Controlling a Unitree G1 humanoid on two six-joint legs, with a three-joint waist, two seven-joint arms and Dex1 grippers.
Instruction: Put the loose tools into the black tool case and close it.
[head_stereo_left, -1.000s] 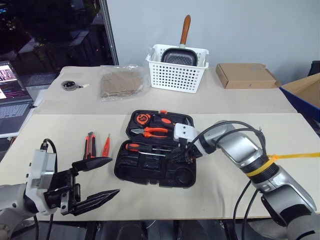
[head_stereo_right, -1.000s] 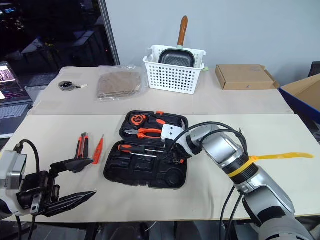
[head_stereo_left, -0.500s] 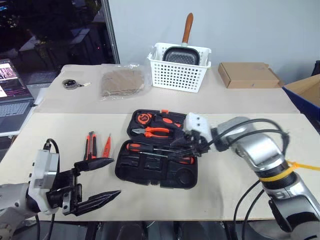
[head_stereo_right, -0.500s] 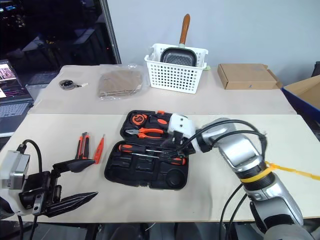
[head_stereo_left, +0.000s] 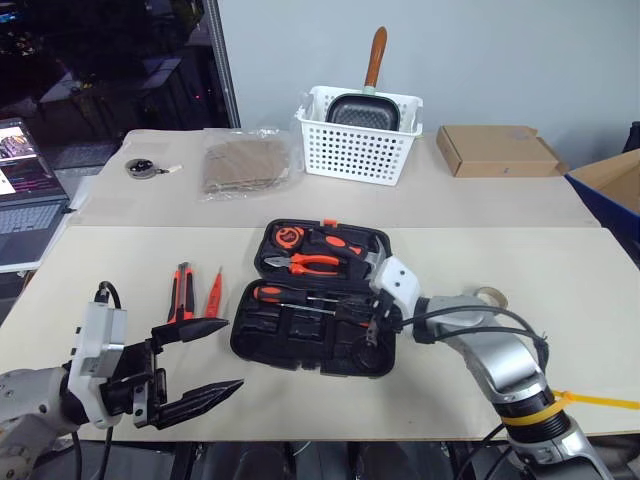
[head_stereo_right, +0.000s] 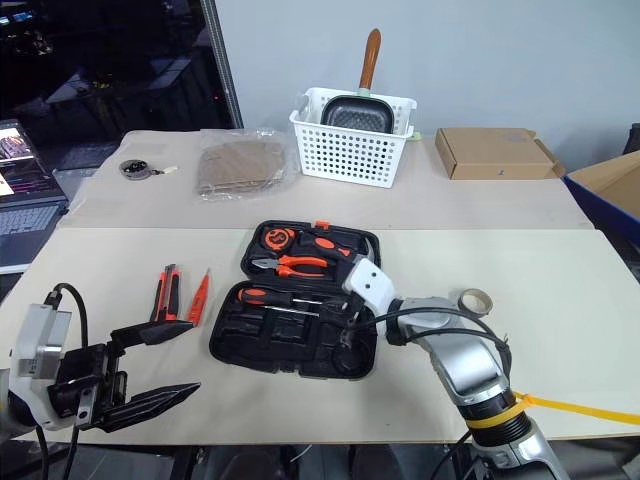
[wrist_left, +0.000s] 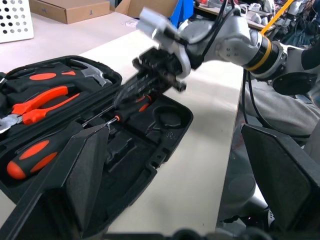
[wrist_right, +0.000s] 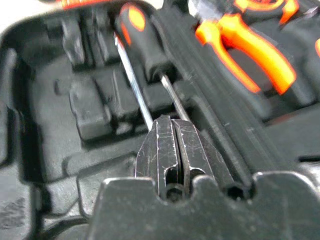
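Observation:
The black tool case (head_stereo_left: 300, 335) lies open at the table's centre. Two long screwdrivers rest in its near half, one handle (head_stereo_left: 270, 294) at the left and their shafts (wrist_right: 134, 80) running under my right gripper (head_stereo_left: 362, 320). That gripper is shut with nothing between its fingers (wrist_right: 165, 145), low over the case's near right part. On the table left of the case are the utility knife (head_stereo_left: 178, 290) and the slim tester screwdriver (head_stereo_left: 212, 291). To the right of the case sits the beige tape roll (head_stereo_left: 488, 295). My left gripper (head_stereo_left: 230, 353) stands open near the front left edge, apart from all of them.
Pliers (head_stereo_left: 305, 263), a hammer (head_stereo_left: 340, 243) and a tape measure (head_stereo_left: 287, 236) fill the case's far half. At the back stand a white basket (head_stereo_left: 358, 150) holding a pan, a cardboard box (head_stereo_left: 497, 150) and a plastic bag (head_stereo_left: 243, 165). A laptop (head_stereo_left: 20, 200) sits far left.
My right gripper has shut and turned, staying low over the case's near right part. With the arm shifted, the tape roll now shows. The left gripper has not moved.

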